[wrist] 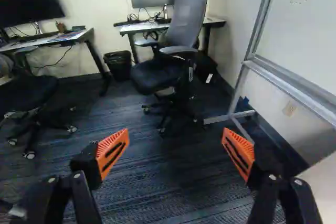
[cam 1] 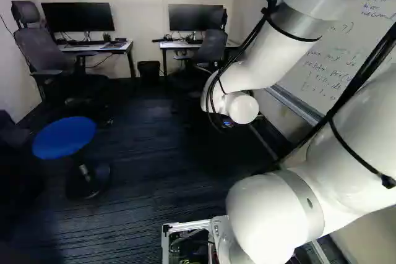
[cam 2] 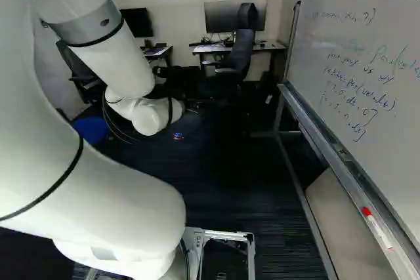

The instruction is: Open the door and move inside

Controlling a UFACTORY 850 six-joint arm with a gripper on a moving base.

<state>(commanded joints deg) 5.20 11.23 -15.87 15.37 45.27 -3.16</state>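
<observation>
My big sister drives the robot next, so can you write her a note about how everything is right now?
Hand: open, nothing between its fingers.
Door: shows in no view.
Nearby: office chair ahead of the hand; whiteboard at the right of the right base view; blue stool at the left of the left base view.
Done: cannot tell whether the door was opened.
Left: probably check where the door is, and whether moving inside is finished.

An office, with monitors (cam 1: 77, 17) on desks (wrist: 47, 40), swivel chairs (wrist: 170, 45) and a whiteboard (cam 2: 367, 57).
</observation>
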